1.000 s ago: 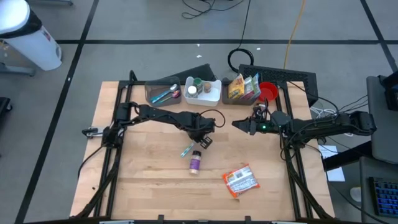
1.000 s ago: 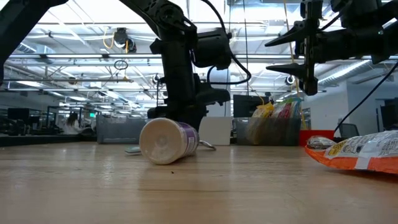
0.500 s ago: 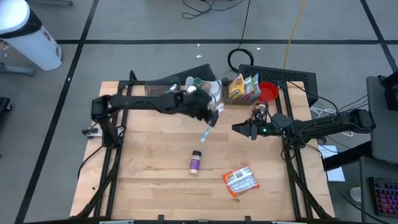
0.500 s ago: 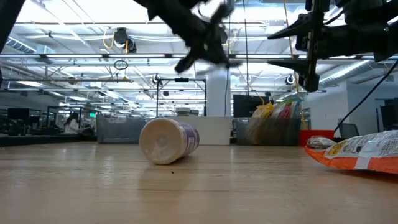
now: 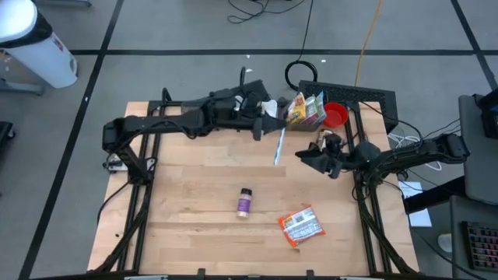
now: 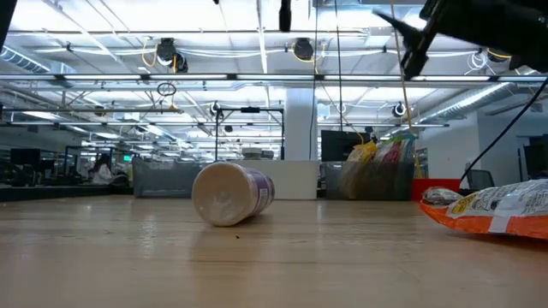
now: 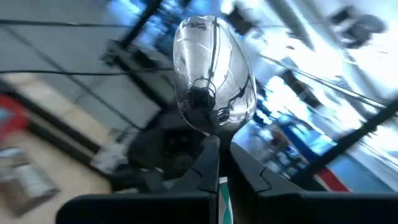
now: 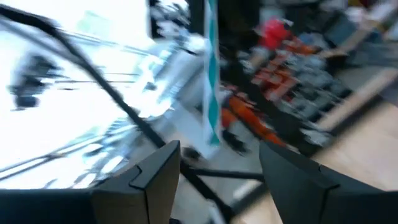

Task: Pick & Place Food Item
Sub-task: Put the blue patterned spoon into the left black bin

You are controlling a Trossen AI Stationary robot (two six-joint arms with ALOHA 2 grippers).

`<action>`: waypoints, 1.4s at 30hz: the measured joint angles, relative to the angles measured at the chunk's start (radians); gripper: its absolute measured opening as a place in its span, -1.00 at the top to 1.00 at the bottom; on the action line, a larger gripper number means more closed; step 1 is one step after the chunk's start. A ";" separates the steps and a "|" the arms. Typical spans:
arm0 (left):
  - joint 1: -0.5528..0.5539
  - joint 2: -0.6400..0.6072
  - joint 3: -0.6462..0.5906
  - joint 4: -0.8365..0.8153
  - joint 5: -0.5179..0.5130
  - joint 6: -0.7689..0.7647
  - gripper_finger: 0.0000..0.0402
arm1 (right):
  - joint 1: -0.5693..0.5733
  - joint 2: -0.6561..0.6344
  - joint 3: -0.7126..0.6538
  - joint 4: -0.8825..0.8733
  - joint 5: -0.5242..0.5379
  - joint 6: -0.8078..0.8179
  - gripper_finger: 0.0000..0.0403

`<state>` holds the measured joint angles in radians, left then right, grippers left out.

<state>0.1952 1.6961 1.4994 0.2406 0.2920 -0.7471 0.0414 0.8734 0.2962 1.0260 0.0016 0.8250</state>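
Spoon point(image 5: 278, 146) clenched in left jaws point(image 5: 262, 131) above table, right jaws point(image 5: 317, 159) parted, empty, nearby

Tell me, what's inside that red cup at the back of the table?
From above, the red cup beside the snack bags shows only a red interior; nothing visible inside. In the low view the bags hide most of it, so its bottom can't be checked.
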 joint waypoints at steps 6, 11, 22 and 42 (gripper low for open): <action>-0.038 0.006 0.000 0.104 0.034 -0.012 0.94 | 0.000 0.016 0.000 0.063 -0.011 0.025 -0.05; -0.041 0.032 0.000 0.159 0.093 -0.060 0.95 | 0.000 0.080 0.000 0.138 -0.036 0.053 -0.05; -0.076 0.175 0.000 0.442 0.148 -0.245 0.95 | 0.000 0.288 0.060 0.353 -0.100 0.061 -0.05; -0.094 0.205 0.000 0.463 0.198 -0.279 0.95 | 0.007 0.378 0.154 0.469 -0.241 0.049 0.40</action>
<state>0.1014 1.9011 1.4990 0.7034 0.4900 -1.0262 0.0483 1.2518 0.4507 1.4949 -0.2398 0.8742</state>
